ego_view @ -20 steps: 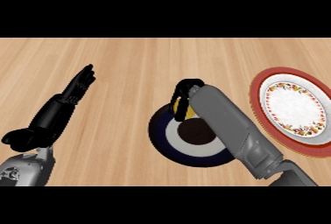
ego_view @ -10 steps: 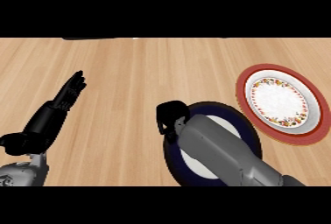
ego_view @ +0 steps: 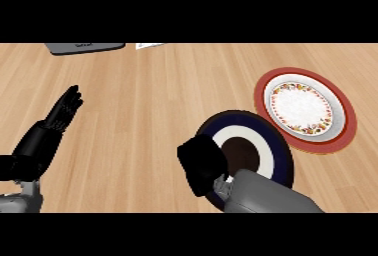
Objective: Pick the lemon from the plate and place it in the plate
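- The left hand (ego_view: 46,137) shows near the left edge. It is open, fingers straight and pointing up the view, resting well apart from both plates on the wooden tabletop (ego_view: 148,100).
- At the top edge a grey object (ego_view: 85,47) and a white scrap (ego_view: 151,45) are cut off. What they are cannot be told.
- The right hand (ego_view: 201,162) hangs over the left rim of the dark blue plate (ego_view: 247,119), seen from its back as one black mass. Whether it is closed on anything cannot be told from here.
- The lemon shows nowhere, and there is no yellow on either plate or on the tabletop. I judge it most likely hidden beneath the right hand, so its long axis cannot be read.
- The blue plate's white ring and dark centre lie bare where they show. Its lower left part is covered by the right hand and the grey forearm (ego_view: 266,197).
- The red-rimmed floral plate (ego_view: 321,147) lies to the right of the right hand and farther up the view, just beyond the blue plate. Whether the two rims touch is unclear.
- The right hand is far the nearer one, and the coming move turns on going right and away, across the blue plate.
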